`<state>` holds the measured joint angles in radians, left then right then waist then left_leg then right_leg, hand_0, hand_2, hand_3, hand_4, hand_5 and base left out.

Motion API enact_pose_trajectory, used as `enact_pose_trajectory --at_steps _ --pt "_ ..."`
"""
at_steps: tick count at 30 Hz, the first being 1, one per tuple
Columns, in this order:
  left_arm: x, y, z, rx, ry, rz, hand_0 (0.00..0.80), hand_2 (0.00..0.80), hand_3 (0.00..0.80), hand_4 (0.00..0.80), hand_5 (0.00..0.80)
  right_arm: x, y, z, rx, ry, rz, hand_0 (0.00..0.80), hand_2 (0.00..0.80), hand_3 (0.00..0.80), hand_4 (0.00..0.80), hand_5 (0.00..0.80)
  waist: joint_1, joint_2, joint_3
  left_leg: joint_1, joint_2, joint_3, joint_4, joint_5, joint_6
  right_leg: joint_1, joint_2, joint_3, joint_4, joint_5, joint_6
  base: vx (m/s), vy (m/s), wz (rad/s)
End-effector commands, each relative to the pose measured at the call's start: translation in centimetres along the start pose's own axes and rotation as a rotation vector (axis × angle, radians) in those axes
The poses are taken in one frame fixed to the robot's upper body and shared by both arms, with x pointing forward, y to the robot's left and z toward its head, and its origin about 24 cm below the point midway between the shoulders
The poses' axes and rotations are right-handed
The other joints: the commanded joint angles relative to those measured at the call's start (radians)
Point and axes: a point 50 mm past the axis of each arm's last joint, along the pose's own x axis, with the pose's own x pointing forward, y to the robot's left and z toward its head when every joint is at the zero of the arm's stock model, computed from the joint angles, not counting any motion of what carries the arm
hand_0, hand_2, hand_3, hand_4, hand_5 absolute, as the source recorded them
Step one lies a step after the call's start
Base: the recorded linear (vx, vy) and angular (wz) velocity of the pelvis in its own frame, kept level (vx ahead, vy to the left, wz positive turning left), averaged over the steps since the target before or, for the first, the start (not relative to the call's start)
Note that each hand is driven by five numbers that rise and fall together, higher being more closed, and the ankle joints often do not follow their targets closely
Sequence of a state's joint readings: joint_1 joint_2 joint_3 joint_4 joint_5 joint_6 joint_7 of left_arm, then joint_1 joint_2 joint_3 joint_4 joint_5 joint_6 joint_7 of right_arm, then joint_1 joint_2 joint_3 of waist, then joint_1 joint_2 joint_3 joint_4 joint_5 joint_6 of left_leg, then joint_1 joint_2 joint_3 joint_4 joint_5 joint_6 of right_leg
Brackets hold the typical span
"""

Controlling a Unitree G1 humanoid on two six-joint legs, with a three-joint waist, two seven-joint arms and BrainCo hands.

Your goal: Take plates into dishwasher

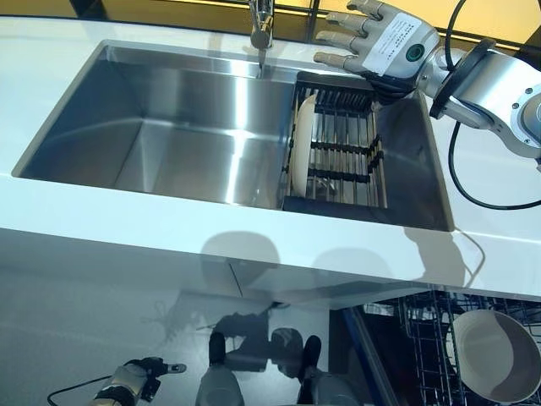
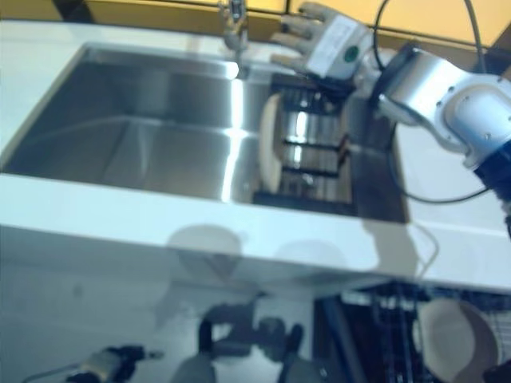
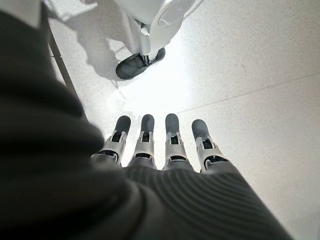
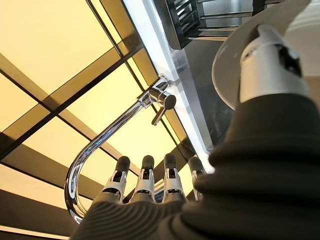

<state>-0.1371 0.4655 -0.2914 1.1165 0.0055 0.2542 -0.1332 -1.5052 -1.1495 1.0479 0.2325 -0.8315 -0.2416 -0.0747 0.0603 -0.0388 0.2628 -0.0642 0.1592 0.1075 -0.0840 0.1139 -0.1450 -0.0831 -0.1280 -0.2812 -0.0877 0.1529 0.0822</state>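
1 plate (image 1: 302, 145) is what we see waiting in the sink (image 1: 194, 127): it stands on edge at the left end of a dark drying rack (image 1: 342, 152) that sits in the sink's right part, its rim leaning against the rack's bars. A second pale dish, a bowl-like plate (image 1: 494, 355), already rests in the wire basket of the open dishwasher (image 1: 423, 334) below the white tabletop (image 1: 152, 228), at the lower right of the head views.

Our right robot hand (image 1: 376, 38) hovers above the far edge of the sink, just behind the rack and to the right of the chrome faucet (image 1: 261, 25). Its fingers are stretched out straight and spread, holding nothing and touching nothing that we can make out. In the right wrist view the same straight fingers (image 4: 145, 177) point toward the curved faucet (image 4: 105, 145), with the plate's rim (image 4: 235, 65) showing past the thumb (image 4: 267, 62) and the rack beyond it.

Our left robot hand (image 1: 135, 381) hangs low beside the body, well below the tabletop and far from the sink. Its wrist view shows its fingers (image 3: 170, 137) straight and relaxed over the pale speckled floor (image 3: 250, 75), grasping nothing.

Both robot hands are released, and the plate in the rack is untouched.
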Motion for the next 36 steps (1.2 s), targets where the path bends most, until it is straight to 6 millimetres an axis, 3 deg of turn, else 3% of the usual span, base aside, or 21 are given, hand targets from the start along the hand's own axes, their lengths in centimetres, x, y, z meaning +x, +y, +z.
enact_pose_trajectory --at_steps 1,21,36 --pt "-0.6 3.2 0.2 -0.021 0.003 0.064 0.000 0.000 0.000 0.000 0.000 0.4 -3.5 -1.3 -0.069 0.004 -0.092 0.000 0.000 0.000 0.000 0.000 0.016 -0.050 0.022 -0.029 -0.044 0.018 -0.003 -0.006 0.030 0.042 -0.010 0.008 0.000 -0.063 0.073 0.000 0.000 0.00" --pt "-0.6 3.3 0.3 -0.035 -0.013 0.057 0.000 0.000 0.000 0.000 0.000 1.1 -5.6 2.2 0.002 -0.148 -0.086 0.000 0.000 0.000 0.000 0.000 0.026 -0.043 0.038 -0.034 -0.049 0.018 -0.003 -0.009 0.030 0.036 -0.015 0.002 0.000 -0.064 0.075 0.000 0.000 0.00" --pt "-0.6 3.5 0.0 -0.028 -0.018 0.055 0.000 0.000 0.000 0.000 0.000 1.2 -3.6 4.0 0.019 -0.221 0.039 0.000 0.000 0.000 0.000 0.000 0.039 -0.043 0.053 -0.035 -0.049 0.015 -0.003 -0.011 0.031 0.035 -0.018 -0.005 0.000 -0.063 0.075 0.000 0.000 0.00"
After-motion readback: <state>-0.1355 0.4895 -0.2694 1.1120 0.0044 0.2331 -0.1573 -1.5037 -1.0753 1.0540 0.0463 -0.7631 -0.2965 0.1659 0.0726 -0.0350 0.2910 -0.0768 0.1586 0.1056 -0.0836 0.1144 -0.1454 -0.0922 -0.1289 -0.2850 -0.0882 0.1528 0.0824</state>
